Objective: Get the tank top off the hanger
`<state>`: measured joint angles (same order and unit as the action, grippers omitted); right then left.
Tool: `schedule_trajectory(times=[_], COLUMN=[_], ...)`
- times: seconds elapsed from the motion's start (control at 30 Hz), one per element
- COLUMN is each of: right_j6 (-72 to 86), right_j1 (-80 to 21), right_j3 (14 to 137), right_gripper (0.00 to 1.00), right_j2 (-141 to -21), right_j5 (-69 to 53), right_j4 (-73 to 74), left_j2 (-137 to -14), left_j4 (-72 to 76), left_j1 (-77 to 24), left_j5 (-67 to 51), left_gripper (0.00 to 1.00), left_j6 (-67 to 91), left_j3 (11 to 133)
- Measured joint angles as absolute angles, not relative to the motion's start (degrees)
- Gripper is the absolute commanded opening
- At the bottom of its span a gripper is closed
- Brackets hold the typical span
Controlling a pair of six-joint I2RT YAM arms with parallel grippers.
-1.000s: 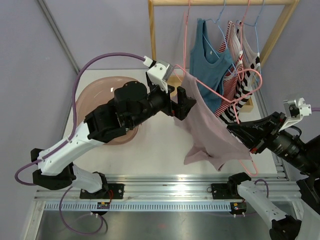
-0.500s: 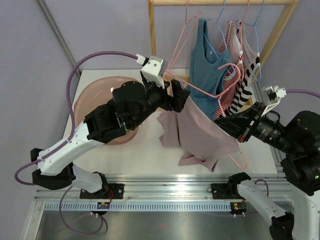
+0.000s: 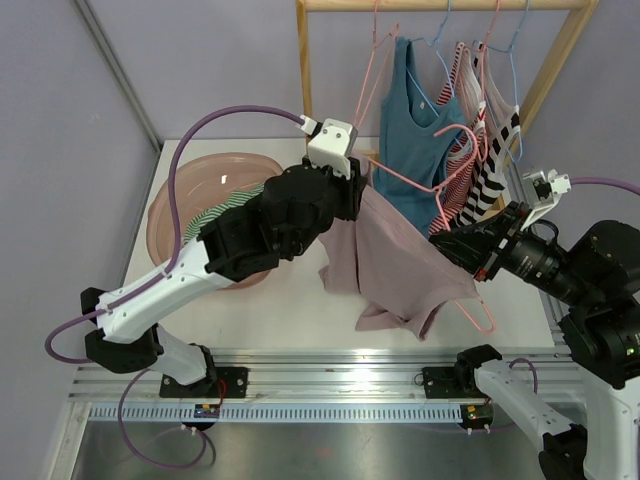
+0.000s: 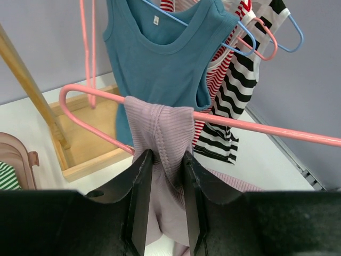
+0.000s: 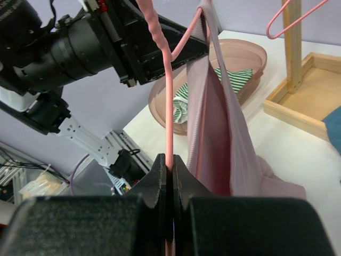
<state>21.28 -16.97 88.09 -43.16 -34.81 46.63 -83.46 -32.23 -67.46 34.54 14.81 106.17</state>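
The left gripper (image 4: 164,160) was gaping wide a second ago, just short of the cloth. It has now come in and closed its fingers from both sides on the mauve tank top (image 3: 400,270), pinching the ribbed shoulder strap right below where it loops over the pink hanger (image 4: 256,127). The right gripper (image 5: 170,166) hasn't altered: its jaws are pressed tight on the hanger's thin wire, holding it out in the air between the two arms. The tank top hangs from that hanger above the table (image 3: 300,270), in front of the wooden rack (image 3: 545,70) with the teal top (image 3: 420,110) on it, and well to the right of the pink basin (image 3: 185,205). Its hem droops toward the near edge. So, as I read it, the reach is finished and the pulling-off can begin, with one arm anchoring the hanger and the other holding the strap ready to slide off the end. The strap is still over the bar, so nothing is freed yet. From where I stand I can make out that the other strap still sits on the hanger, over on the right gripper's side. With it there, a hard tug could drag the hanger through the right gripper's narrow hold.
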Motion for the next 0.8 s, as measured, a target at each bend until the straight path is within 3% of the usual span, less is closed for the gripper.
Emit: schedule_trajectory(times=[0.17, 0.2, 0.23, 0.8], right_j6=[19.94, 19.81, 19.73, 12.34], right_j1=[-16.97, -16.97, -16.97, -16.93], right_j3=[86.89, 86.46, 86.04, 78.72], right_gripper=[0.00, 0.00, 0.00, 0.00], right_j2=[-43.18, -43.20, -43.20, -36.53], right_j5=[-33.15, -33.06, -33.06, -39.35], right_j4=[46.81, 46.78, 46.78, 47.79], left_j2=[-83.37, -83.35, -83.33, -78.00], left_j4=[-32.64, -32.82, -32.95, -38.11], left_j1=[-67.13, -66.94, -66.65, -53.12], left_j5=[35.66, 35.66, 35.64, 39.38], left_gripper=[0.29, 0.12, 0.01, 0.00], left_j6=[14.83, 14.87, 15.31, 23.94], left_j3=[106.15, 106.08, 106.04, 98.63])
